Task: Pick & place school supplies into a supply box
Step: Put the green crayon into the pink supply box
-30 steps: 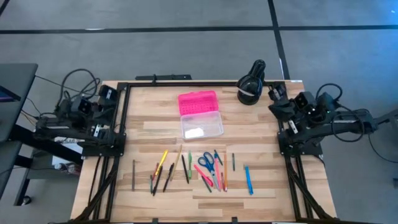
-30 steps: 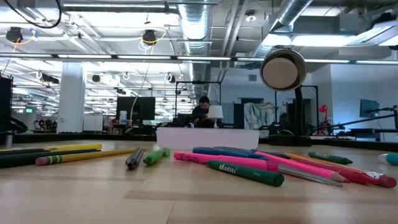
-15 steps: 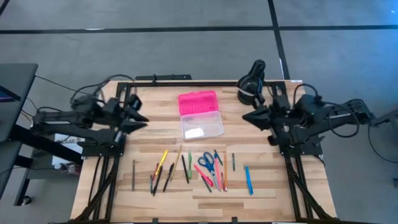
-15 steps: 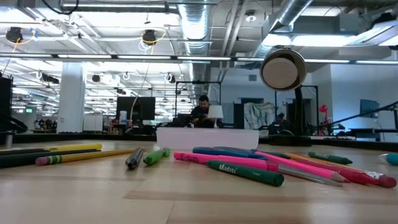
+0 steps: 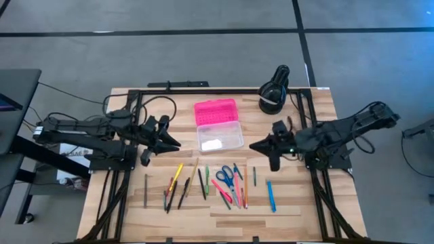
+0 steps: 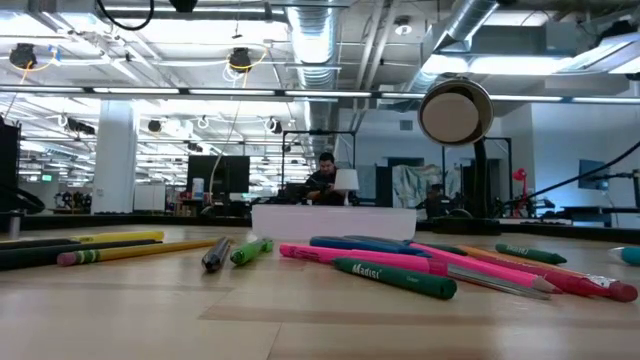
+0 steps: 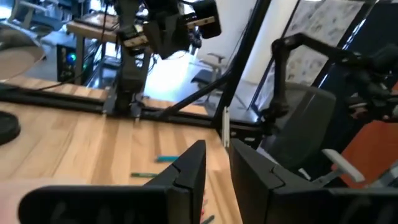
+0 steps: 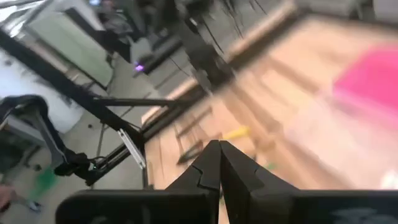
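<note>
Nearest in the low view, thin pens and pencils (image 6: 390,272) in yellow, green, pink, orange and blue lay scattered along the front of the pale wooden surface (image 5: 298,196), blue-handled scissors (image 5: 226,177) among them. Beyond stood the box (image 5: 218,125), clear base and bright pink lid open. The left gripper (image 5: 173,143) hovered beside it with jaws narrowly parted; the right gripper (image 5: 253,146) opposite, jaws closed. A black lamp (image 5: 274,90) stood farthest.

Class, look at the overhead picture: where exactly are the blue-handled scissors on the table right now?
In the high view the scissors lie in the row of pens near the table's front edge, just right of centre, below the supply box, beside a pink pen.
</note>
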Controlling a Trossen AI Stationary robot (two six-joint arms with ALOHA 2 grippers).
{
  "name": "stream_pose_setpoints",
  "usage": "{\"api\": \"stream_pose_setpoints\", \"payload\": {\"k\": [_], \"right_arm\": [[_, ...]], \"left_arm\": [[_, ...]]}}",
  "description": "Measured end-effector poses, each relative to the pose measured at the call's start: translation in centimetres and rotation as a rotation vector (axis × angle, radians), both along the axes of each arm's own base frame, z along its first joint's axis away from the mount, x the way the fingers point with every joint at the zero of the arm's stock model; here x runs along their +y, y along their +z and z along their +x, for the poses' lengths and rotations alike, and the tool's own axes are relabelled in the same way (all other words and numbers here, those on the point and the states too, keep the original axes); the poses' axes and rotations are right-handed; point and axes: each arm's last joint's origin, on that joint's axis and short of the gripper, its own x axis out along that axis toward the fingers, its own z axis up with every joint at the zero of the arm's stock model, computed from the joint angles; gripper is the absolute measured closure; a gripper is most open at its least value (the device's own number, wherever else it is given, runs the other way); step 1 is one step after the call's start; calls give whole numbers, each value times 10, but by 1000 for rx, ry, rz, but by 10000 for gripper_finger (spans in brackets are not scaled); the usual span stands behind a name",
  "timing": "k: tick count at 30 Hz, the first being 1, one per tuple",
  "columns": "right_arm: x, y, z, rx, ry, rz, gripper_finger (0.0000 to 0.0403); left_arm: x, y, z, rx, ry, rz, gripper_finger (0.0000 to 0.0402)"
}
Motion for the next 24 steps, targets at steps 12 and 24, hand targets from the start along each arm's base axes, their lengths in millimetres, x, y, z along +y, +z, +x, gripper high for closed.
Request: {"api": "stream_pose_setpoints", "payload": {"k": [12,24], "right_arm": [[23,-35,23,162,-36,109,403],[15,-41,23,233,-105,237,403]], "left_arm": [[3,-5,0,43,113,76,336],[4,-10,0,95,157,63,336]]}}
